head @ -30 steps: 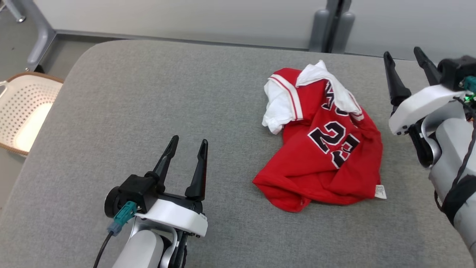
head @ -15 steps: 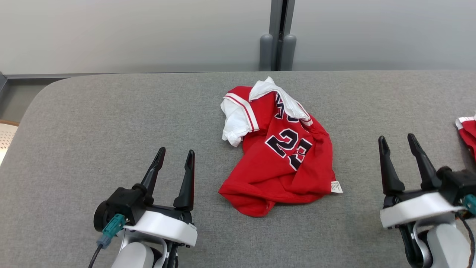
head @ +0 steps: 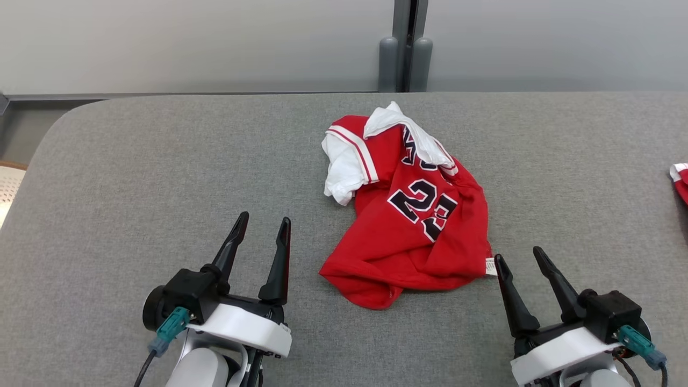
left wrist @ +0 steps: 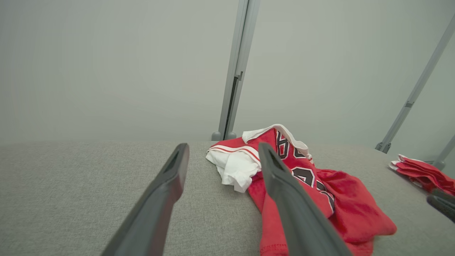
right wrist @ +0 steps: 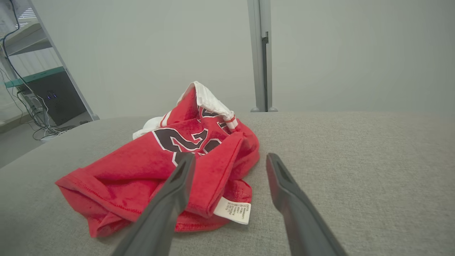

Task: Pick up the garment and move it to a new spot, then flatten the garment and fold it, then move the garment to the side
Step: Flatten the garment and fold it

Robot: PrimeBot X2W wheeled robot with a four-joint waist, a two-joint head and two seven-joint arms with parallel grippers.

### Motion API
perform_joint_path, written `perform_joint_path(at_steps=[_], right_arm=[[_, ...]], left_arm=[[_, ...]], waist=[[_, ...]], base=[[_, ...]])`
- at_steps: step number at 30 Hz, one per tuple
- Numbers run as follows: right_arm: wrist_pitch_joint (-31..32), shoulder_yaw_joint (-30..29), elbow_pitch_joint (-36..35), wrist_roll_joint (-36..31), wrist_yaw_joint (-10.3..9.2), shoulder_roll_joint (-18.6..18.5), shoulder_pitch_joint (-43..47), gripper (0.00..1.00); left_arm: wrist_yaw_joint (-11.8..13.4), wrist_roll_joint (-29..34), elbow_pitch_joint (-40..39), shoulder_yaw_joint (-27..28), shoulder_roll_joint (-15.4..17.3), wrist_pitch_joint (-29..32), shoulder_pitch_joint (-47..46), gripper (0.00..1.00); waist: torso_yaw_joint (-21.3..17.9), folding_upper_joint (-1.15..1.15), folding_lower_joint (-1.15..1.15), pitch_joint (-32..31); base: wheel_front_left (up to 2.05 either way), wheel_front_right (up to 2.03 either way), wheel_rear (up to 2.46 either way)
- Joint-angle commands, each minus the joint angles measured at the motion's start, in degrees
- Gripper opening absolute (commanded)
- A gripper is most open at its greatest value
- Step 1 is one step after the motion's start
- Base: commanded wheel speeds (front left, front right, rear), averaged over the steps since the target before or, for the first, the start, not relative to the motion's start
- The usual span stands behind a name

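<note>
A crumpled red jersey [head: 414, 215] with white sleeves and black numbers lies in a heap on the grey padded table [head: 161, 161], a white label at its near right hem. My left gripper [head: 263, 224] stands open to the near left of it, apart from the cloth. Close to the label at the near right, my right gripper [head: 518, 255] is open and holds nothing. The left wrist view has the jersey [left wrist: 302, 177] ahead and to the right of the open fingers. In the right wrist view the jersey [right wrist: 170, 156] lies just ahead-left, with the label [right wrist: 233, 209] between the fingers.
Another red and white garment [head: 680, 180] lies at the table's far right edge, seen folded [left wrist: 423, 172] in the left wrist view. A perforated pale basket [head: 8, 188] stands off the table's left side. A grey wall and post [head: 403, 48] run behind.
The camera swung right and then settled, so the jersey now sits mid-view. My right gripper came down from the upper right to the near right, beside the jersey's label.
</note>
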Motion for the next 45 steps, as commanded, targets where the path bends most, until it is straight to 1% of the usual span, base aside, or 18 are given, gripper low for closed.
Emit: perform_joint_path(at_steps=[1,8,9,10,14,20,23,26,27,28,31,33,36,38,40,42,44,45], right_arm=[[0.30,0.67,0.44,0.77,0.00,-0.61,-1.00,1.00],[3.21,3.85,5.22,7.05,0.00,-1.33,-4.52,1.00],[3.62,4.51,5.72,8.02,0.00,-1.63,-4.95,0.34],[3.95,4.86,6.08,9.14,0.00,-1.77,-5.49,0.00],[3.04,4.43,7.67,9.52,-0.01,-3.63,-7.84,0.00],[2.18,0.01,7.03,5.25,0.00,-7.86,-12.03,0.00],[4.25,-2.46,5.62,2.19,0.00,-11.12,-14.78,0.00],[8.41,-5.02,4.78,-0.21,0.00,-14.47,-17.38,0.00],[9.72,-5.47,4.50,-0.94,0.00,-15.75,-18.36,0.00],[9.72,-5.47,4.50,-0.94,0.00,-15.75,-18.36,0.00],[14.23,-6.54,5.05,-2.98,0.00,-19.11,-21.00,0.00],[16.62,-5.95,5.85,-3.80,-0.01,-21.20,-22.92,0.00],[19.46,-4.57,8.99,-6.33,-0.01,-25.16,-26.02,0.00],[20.57,-4.62,11.50,-6.44,-0.01,-26.14,-28.61,0.00],[20.92,-4.77,14.38,-7.98,-0.02,-28.19,-31.27,0.00],[20.65,-5.16,17.69,-9.56,-0.04,-29.24,-34.01,0.00],[19.84,-5.21,20.50,-11.19,-0.03,-29.36,-36.44,0.00],[19.62,-5.59,22.04,-12.13,-0.03,-29.45,-37.61,0.64]], left_arm=[[-0.25,0.44,-0.18,-0.03,0.27,-0.01,-1.09,1.00],[0.40,-0.75,0.07,-1.36,0.26,-0.01,-1.98,1.00],[0.44,-0.74,0.15,-1.53,0.27,-0.01,-2.09,1.00],[0.48,-0.73,0.23,-1.58,0.25,-0.01,-2.19,1.00],[0.63,-0.99,0.39,-1.46,0.23,-0.01,-2.34,1.00],[0.99,-1.55,0.43,-1.67,0.25,-0.01,-2.29,1.00],[1.15,-1.77,0.43,-1.98,0.25,-0.01,-2.17,1.00],[1.19,-2.20,0.42,-2.39,0.26,-0.01,-2.18,1.00],[1.21,-2.32,0.36,-2.58,0.26,-0.01,-2.24,1.00],[1.21,-2.32,0.36,-2.58,0.26,-0.01,-2.24,1.00],[1.30,-2.83,0.02,-3.08,0.25,-0.01,-2.47,1.00],[1.28,-3.00,-0.12,-3.39,0.26,-0.01,-2.68,1.00],[1.38,-3.50,-0.23,-4.04,0.24,-0.01,-3.21,1.00],[1.59,-3.75,-0.50,-4.53,0.24,-0.01,-3.73,1.00],[1.63,-3.89,-0.66,-5.03,0.26,-0.01,-4.05,1.00],[1.58,-4.21,-0.75,-5.68,0.22,-0.01,-4.67,1.00],[1.68,-4.34,-0.90,-6.04,0.26,-0.01,-5.26,1.00],[1.75,-4.55,-0.96,-6.20,0.26,-0.01,-5.46,1.00]], waist=[[0.85,0.00,0.00,0.81],[4.06,0.00,0.00,3.50],[4.48,0.00,0.00,3.75],[4.80,0.00,0.00,3.93],[5.41,0.00,0.00,4.13],[5.19,0.00,0.00,3.06],[4.90,0.00,0.00,2.50],[4.98,0.00,0.00,2.18],[5.14,0.00,0.00,2.18],[5.14,0.00,0.00,2.18],[5.88,0.00,0.00,2.65],[6.58,0.00,0.00,3.25],[7.90,0.00,0.00,4.31],[8.80,0.00,0.00,5.21],[9.78,0.00,0.00,6.30],[10.75,0.00,0.00,7.41],[11.63,0.00,0.00,8.36],[12.01,0.00,0.00,8.80]], base=[[0.00,0.00,0.00],[0.00,0.00,0.00],[0.00,0.00,0.00],[0.00,0.00,0.00],[0.00,0.00,0.00],[0.00,0.00,0.00],[0.00,0.00,0.00],[0.00,0.00,0.00],[0.00,0.00,0.00],[0.00,0.00,0.00],[0.00,0.00,0.00],[0.00,0.00,0.00],[0.00,0.00,0.00],[0.00,0.00,0.00],[0.00,0.00,0.00],[0.00,0.00,0.00],[0.00,0.00,0.00],[0.00,0.00,0.00]])
